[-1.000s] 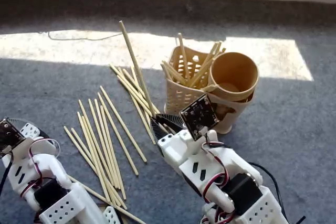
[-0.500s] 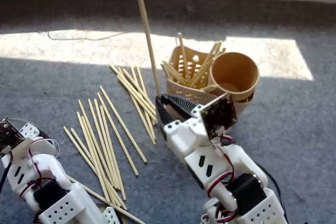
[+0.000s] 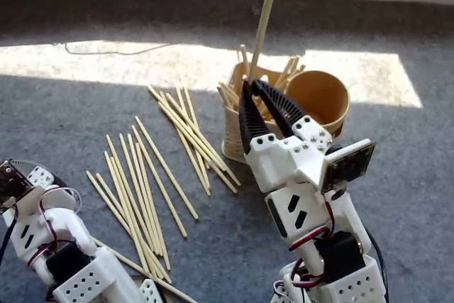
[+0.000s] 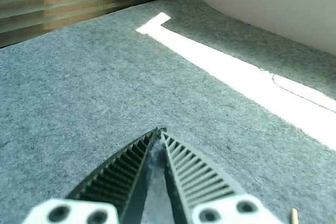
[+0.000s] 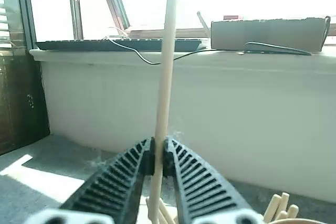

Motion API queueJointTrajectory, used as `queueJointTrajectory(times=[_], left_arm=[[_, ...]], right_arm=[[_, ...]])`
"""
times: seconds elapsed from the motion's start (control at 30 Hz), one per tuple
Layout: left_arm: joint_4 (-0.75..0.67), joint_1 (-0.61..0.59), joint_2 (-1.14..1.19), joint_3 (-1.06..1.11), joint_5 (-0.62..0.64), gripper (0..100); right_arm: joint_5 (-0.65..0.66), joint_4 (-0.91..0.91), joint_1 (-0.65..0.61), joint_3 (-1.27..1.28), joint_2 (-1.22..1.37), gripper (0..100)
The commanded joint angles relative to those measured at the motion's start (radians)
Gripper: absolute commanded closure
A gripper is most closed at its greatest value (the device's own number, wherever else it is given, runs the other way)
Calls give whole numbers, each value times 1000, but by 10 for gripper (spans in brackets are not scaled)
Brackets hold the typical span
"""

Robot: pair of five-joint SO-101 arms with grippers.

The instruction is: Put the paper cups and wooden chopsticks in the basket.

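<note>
Right now, at the right gripper (image 3: 250,83): ribbed fingers closed on one wooden chopstick (image 3: 264,19), pinched at the very fingertips near its lower end. Long axis close to upright, rising across the line of the fingers and leaning slightly toward the paper cup's side, upper end past the edge of the high view. Seen from the right wrist, the same wooden chopstick (image 5: 167,51) as a pale straight line rising from the closed fingertips, a short stub showing on the near side of the pinch. Directly beneath those fingertips, the basket (image 3: 235,133), pale and slotted, holding a bundle of chopsticks (image 3: 273,97) that stand at mixed slants with their ends up. Just beside the gripper, on the side away from the left arm, a paper cup (image 3: 317,101), tilted with its mouth open upward and resting at the basket; inside it or only against it, impossible to say. Out on the gripper's other side, well apart from the fingertips, loose chopsticks (image 3: 142,182) lying flat on the grey carpet (image 3: 397,175) in a rough fan, long axes mostly slanting away from the arms. At the left gripper (image 4: 159,132): fingers shut tip to tip on nothing, low over bare carpet, with one chopstick end (image 4: 294,215) near its base.
</note>
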Motion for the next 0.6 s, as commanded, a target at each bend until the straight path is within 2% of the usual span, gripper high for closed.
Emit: queueJointTrajectory(times=[0.0,0.2,0.57], left_arm=[[-15,24,-7,15,2,982],[-15,22,-7,15,2,982],[-15,24,-7,15,2,982]], right_arm=[[-2,-111,30,31,-4,994],[0,-282,31,151,-4,994],[0,-400,61,226,74,994]])
